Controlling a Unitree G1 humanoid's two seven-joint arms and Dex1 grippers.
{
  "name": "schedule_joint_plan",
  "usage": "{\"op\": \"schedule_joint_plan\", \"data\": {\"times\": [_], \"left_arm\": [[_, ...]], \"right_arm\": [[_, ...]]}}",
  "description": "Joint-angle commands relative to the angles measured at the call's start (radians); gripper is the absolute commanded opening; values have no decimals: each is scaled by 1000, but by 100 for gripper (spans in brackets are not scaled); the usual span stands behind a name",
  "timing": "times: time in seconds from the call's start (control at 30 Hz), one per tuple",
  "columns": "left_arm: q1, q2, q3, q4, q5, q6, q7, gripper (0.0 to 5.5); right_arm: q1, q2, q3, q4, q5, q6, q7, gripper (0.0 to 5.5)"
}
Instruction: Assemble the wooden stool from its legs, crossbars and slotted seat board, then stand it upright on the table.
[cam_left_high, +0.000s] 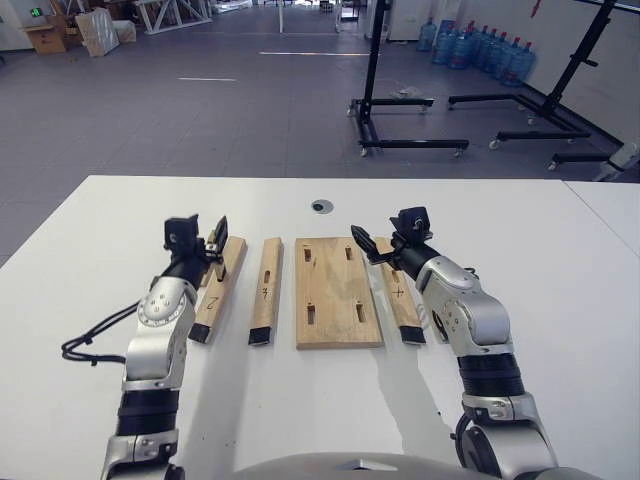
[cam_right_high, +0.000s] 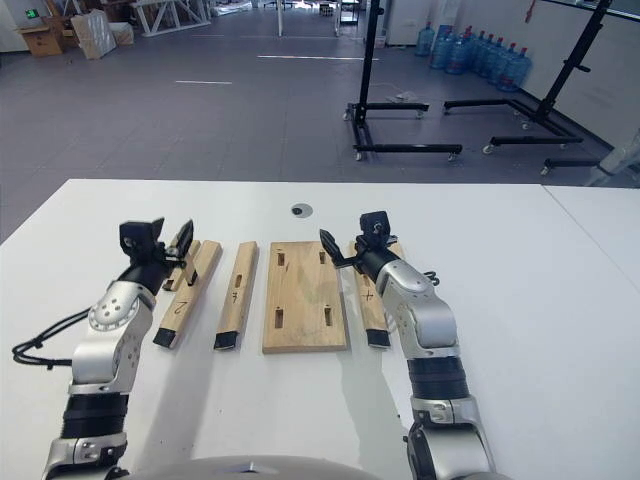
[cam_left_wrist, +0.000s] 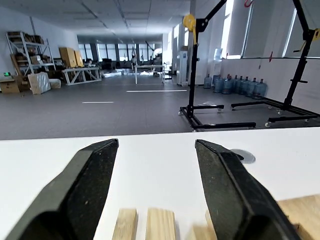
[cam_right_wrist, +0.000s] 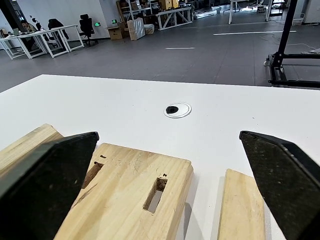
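1. Left eye view sets the job out plainly: the slotted seat board lies flat at the middle of the white table, slots facing up; we judge this is so the leg ends can be pushed in from above.
2. Two legs lie to the board's left, the outer left leg and the inner left leg; the right leg lies just beside the board's right edge; all run parallel to the board with gaps between, which should let a finger drop on either side of any one piece.
3. The left gripper hovers over the far end of the outer left leg; its fingers are partly open and hold nothing; in the left wrist view we see bare table between the two dark pads.
4. The right gripper hangs above the board's far right corner and the right leg's far end; its fingers are spread and likewise empty; in the right wrist view both board and leg lie within the opening.
5. No piece is joined to another, so we judge the assembly not yet begun; each arm is poised on its own side, nearest the parts it could take first.
6. A cable grommet sits in the table beyond the board, well apart from the wood.
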Motion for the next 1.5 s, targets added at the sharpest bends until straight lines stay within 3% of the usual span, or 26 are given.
{"op": "schedule_joint_plan", "data": {"times": [0.03,0.27,0.47,0.63,0.77,0.87,1.03,1.2,1.3,1.37,1.5], "left_arm": [[-103,35,10,-122,3,106,22,281],[-264,67,-1,-200,2,298,38,281],[-264,71,-57,-191,51,339,40,281],[-175,67,-70,-36,83,259,21,281],[-42,35,-111,297,112,37,-28,281],[-72,3,-122,332,111,-47,-27,281],[-253,62,-9,29,51,67,0,281],[-488,186,154,-285,-93,404,13,281],[-569,232,260,-348,-223,651,15,281],[-497,310,354,-340,-283,767,-46,281],[-266,465,613,-117,-394,777,-301,281]], "right_arm": [[-8,8,-2,3,-2,4,-6,519],[-7,16,-2,-1,-3,3,-10,519],[-3,19,-1,-2,-3,4,-10,519],[-1,18,-2,4,-3,3,-10,519],[8,16,-16,18,2,-1,-11,519],[-3,12,-28,31,7,-1,-6,519],[-30,6,-38,15,16,10,-1,519],[-36,-3,-41,21,8,3,7,519],[-30,-12,-47,17,6,-1,5,519],[-30,-23,-52,23,5,-5,9,519],[14,-48,-92,-8,7,-7,-2,519]]}}
